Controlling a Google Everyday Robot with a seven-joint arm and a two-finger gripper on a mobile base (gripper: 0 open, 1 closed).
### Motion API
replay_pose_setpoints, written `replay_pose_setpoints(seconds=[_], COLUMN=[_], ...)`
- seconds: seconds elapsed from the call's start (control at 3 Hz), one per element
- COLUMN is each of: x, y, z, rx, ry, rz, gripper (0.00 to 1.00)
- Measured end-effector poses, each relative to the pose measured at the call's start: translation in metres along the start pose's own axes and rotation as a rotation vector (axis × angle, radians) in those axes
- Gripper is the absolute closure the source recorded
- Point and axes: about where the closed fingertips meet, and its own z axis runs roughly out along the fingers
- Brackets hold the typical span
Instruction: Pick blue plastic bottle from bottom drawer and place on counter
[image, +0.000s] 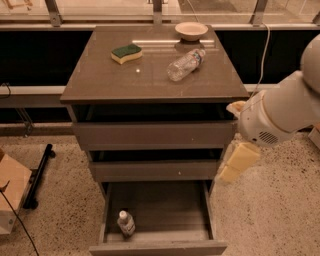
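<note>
The blue plastic bottle (126, 223) is small and pale with a white cap. It stands upright at the front left of the open bottom drawer (192, 226). The counter (100, 80) tops the drawer stack. My gripper (239, 161) is cream-coloured and hangs from the white arm (280, 112) at the right of the cabinet, level with the middle drawer. It is above and to the right of the bottle, well apart from it, and holds nothing.
On the counter lie a clear ribbed water bottle (186, 64), a green and yellow sponge (126, 53) and a shallow bowl (191, 30). The top drawer (150, 134) and middle drawer (150, 170) are pulled out a little. A cardboard box (11, 192) sits on the floor at the left.
</note>
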Motion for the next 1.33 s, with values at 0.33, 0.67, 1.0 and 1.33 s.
replay_pose_setpoints(seconds=[0.33,0.67,1.0,1.33], x=[0.004,0.012,0.020,0.032], y=[0.009,0.016,0.021,0.022], z=[0.037,0.074,0.110,0.152], rx=[-0.006,-0.019,-0.042,-0.048], ry=[-0.019,-0.040,-0.060,-0.087], rz=[0.008,0.010,0.014,0.023], gripper=[0.00,0.00,0.00,0.00])
